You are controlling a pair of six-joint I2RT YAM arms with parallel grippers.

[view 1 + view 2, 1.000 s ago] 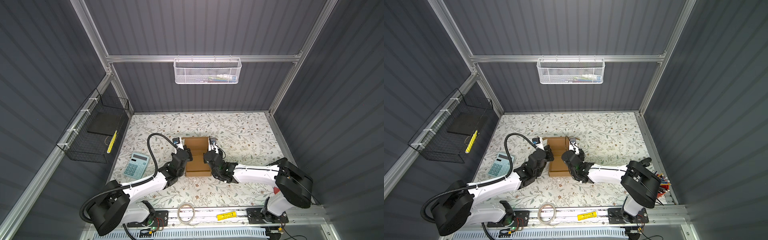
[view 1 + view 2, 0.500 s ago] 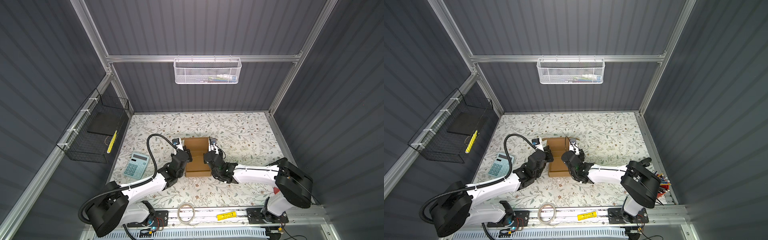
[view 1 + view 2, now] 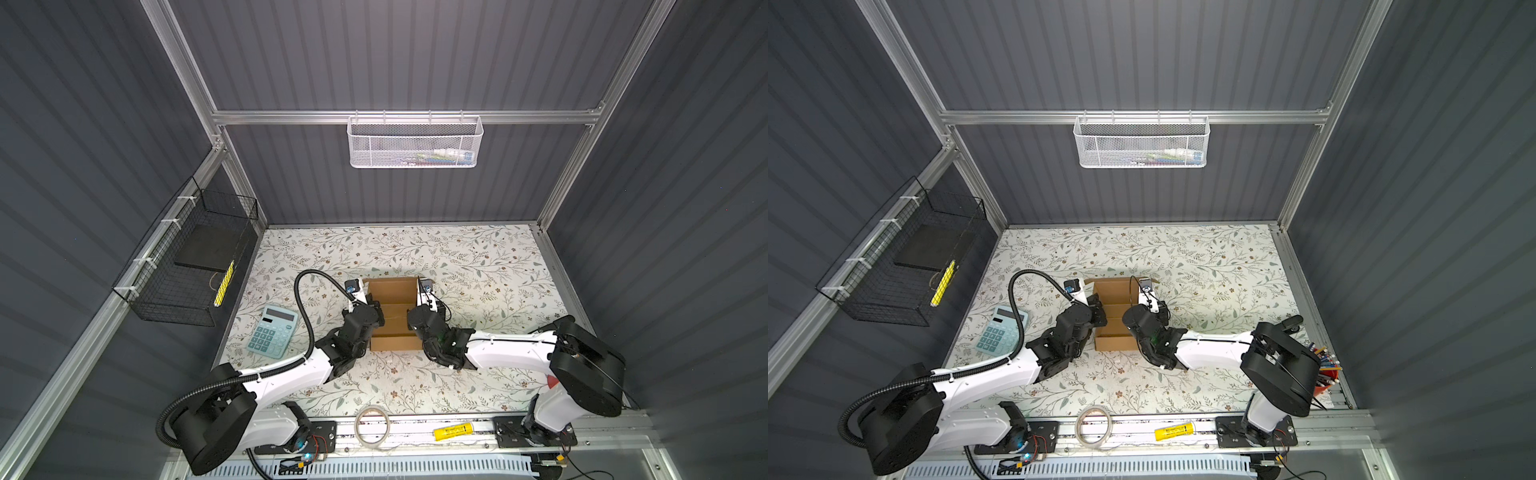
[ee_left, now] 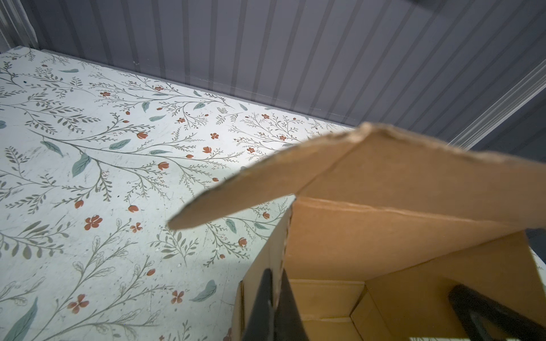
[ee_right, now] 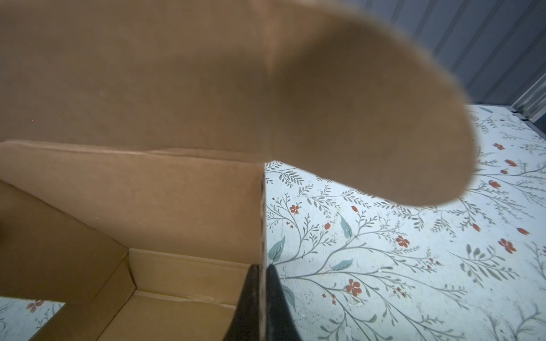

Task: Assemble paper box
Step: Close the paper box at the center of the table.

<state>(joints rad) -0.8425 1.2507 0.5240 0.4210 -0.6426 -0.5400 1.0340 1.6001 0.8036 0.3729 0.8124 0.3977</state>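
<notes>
Wide view first: the floral table (image 3: 478, 257), and right in the middle of it, between the two arms, sits the paper box (image 3: 392, 316). It is half built. The tray is formed, the walls are up, and the lid (image 4: 413, 177) stands open at the far edge. Now the grips. The left claw (image 4: 276, 273) is clenched on the box's left wall, one finger inside and one outside. Over on the other side it's the mirror image: the right claw (image 5: 263, 267) is pinched tight on the thin edge of the right wall. Smallest detail, and the one I'd watch: a rounded ear flap (image 5: 369, 133) on the lid, splayed outward past the wall rather than tucked in.

So what can go wrong here? Both grips are on bare corrugated edges, so an uneven pull could skew the tray or crease a wall. Pinched that narrowly, the cardboard may slip free and spring back. And if the lid comes down with those ears flared, I'd expect them to land outside the walls and jam instead of sliding in.
</notes>
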